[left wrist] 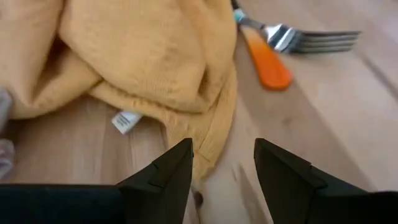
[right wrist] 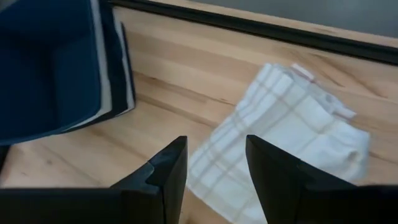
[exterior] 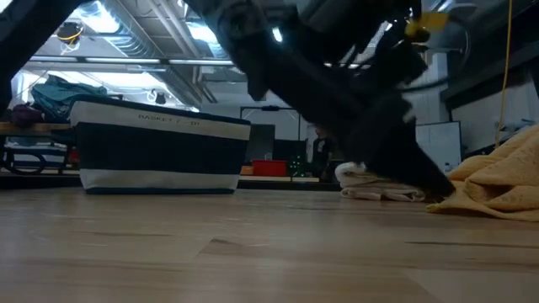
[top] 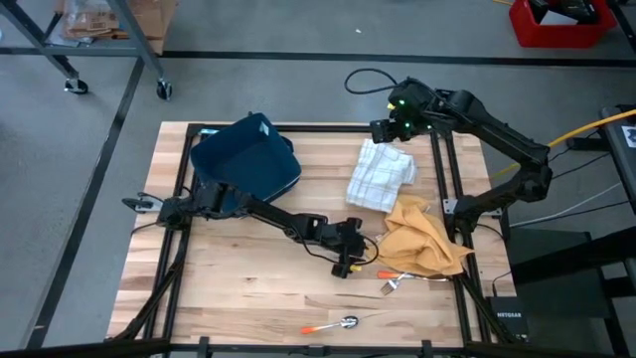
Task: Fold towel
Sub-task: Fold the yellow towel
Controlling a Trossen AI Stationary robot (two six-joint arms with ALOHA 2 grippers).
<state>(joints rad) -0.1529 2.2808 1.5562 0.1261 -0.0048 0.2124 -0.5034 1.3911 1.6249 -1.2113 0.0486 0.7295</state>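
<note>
A crumpled yellow towel (top: 422, 239) (left wrist: 143, 56) lies on the wooden table at the right, with a white tag (left wrist: 126, 121) on its underside edge. My left gripper (top: 348, 267) (left wrist: 222, 146) stands open, low over the table at the towel's left edge. A corner of the towel (left wrist: 208, 158) lies just ahead of its fingers. A folded white checked towel (top: 381, 174) (right wrist: 280, 137) lies flat farther back. My right gripper (top: 381, 129) (right wrist: 215, 140) hangs open high above it, with nothing between its fingers.
A dark blue basket (top: 246, 159) (exterior: 156, 151) stands at the table's far left. A fork with an orange handle (left wrist: 267, 62) (top: 390, 283) lies by the yellow towel's near edge. A spoon (top: 333, 323) lies near the front edge. Black rails (top: 437, 169) frame the table.
</note>
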